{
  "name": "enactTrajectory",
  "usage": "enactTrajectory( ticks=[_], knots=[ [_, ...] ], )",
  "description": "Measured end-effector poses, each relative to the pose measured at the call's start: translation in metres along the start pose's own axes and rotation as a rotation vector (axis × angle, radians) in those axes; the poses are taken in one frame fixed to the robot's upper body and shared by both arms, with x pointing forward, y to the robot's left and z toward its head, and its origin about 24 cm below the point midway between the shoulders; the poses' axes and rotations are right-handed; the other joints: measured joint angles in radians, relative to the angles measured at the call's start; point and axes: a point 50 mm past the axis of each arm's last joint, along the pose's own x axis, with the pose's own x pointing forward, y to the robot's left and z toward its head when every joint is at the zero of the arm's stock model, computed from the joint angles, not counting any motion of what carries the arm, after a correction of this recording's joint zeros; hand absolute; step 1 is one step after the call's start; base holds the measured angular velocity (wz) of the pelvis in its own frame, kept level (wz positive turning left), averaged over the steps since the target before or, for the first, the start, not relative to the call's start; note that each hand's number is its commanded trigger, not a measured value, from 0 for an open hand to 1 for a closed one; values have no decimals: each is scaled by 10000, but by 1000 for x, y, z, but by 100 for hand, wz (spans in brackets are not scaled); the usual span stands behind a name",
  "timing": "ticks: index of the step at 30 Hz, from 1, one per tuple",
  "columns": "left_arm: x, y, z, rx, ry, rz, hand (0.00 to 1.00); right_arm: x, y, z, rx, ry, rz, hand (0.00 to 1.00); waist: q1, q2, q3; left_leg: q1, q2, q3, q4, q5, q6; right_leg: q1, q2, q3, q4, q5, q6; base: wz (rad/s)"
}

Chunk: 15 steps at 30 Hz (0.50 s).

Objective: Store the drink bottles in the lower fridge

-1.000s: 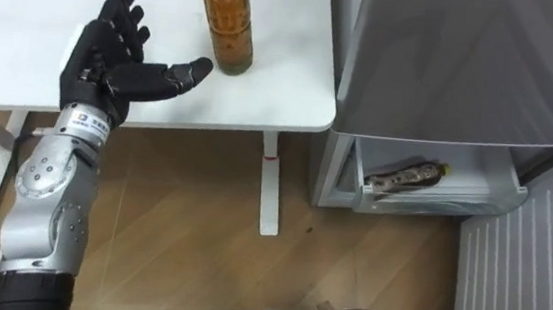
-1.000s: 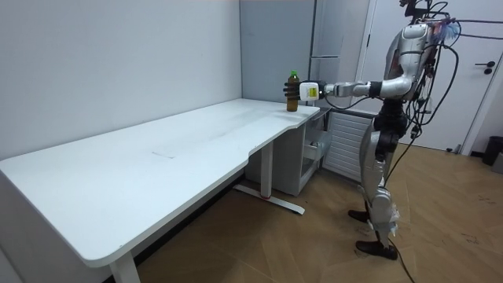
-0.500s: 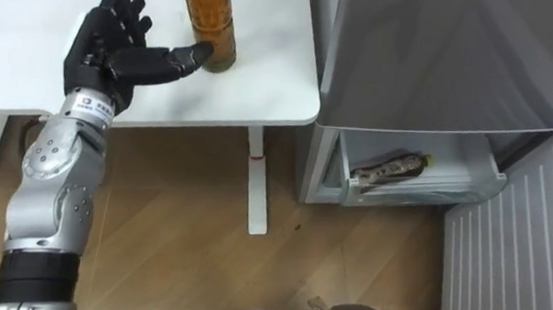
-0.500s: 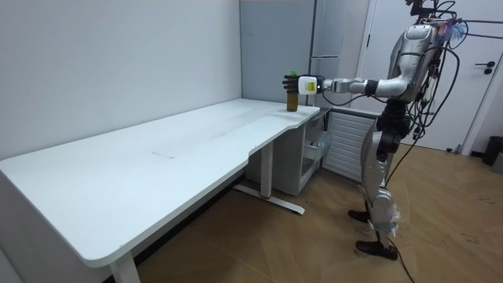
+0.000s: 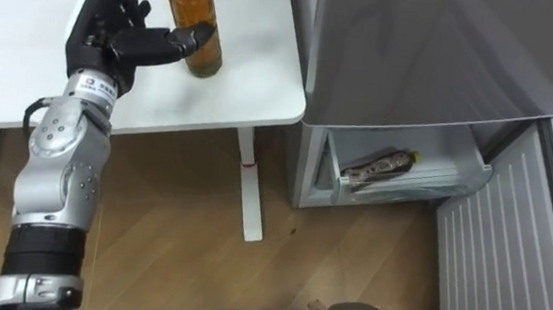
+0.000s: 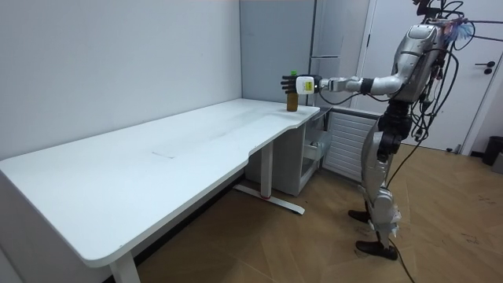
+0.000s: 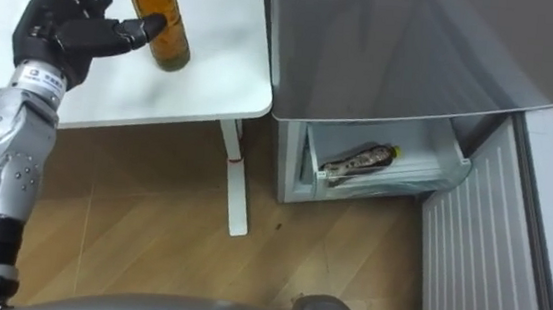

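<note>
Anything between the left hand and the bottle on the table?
Nothing; in the left eye view the left hand has its thumb at the bottle, only bare table beneath.

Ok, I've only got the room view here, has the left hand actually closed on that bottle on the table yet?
Observer: No. In the left eye view the left hand is open, fingers straight, with its thumb tip at the side of the brown bottle.
Operator: Is the lower fridge drawer open? The table blocks it for me.
Observer: Yes, the drawer stands pulled out at the bottom of the fridge.
Operator: Anything in it?
Observer: One drink lies on its side inside the drawer.
</note>
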Motion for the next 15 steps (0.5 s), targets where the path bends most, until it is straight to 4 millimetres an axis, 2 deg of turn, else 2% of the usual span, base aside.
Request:
enactTrajectory(
  ticks=[10,15],
  knots=[
    [1,6,-5,-417,277,403,0,0,1,0,57,-4,53,0,-72,15,-12,3,-8,-5,-40,0,1,-16,5,27,-19,-1,2,0],
    [2,8,-3,-568,267,380,0,0,0,3,154,-75,28,0,-247,10,-15,-46,-8,1,-60,0,0,-69,12,30,-24,-2,4,0]
  ],
)
